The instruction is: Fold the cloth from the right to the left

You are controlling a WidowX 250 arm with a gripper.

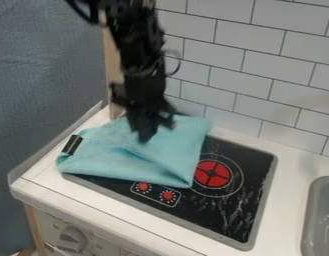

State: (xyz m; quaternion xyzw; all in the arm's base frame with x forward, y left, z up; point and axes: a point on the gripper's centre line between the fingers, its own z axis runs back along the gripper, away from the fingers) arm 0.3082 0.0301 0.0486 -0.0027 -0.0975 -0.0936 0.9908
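The black gripper (148, 131) hangs down from the top of the camera view over the upper middle of the cloth. The light blue cloth (170, 155) lies across the left and back part of the black stovetop, rumpled, with a raised crease running through its middle. Its right edge ends just left of the red burner. The lower end of the gripper covers a small patch of the cloth; whether the two touch I cannot tell.
A black clip-like piece (72, 144) sits at the cloth's left edge. The stovetop (240, 215) has a red burner (213, 173) and two red knob marks. A grey sink (320, 215) is at the right, a tiled wall (273, 80) behind.
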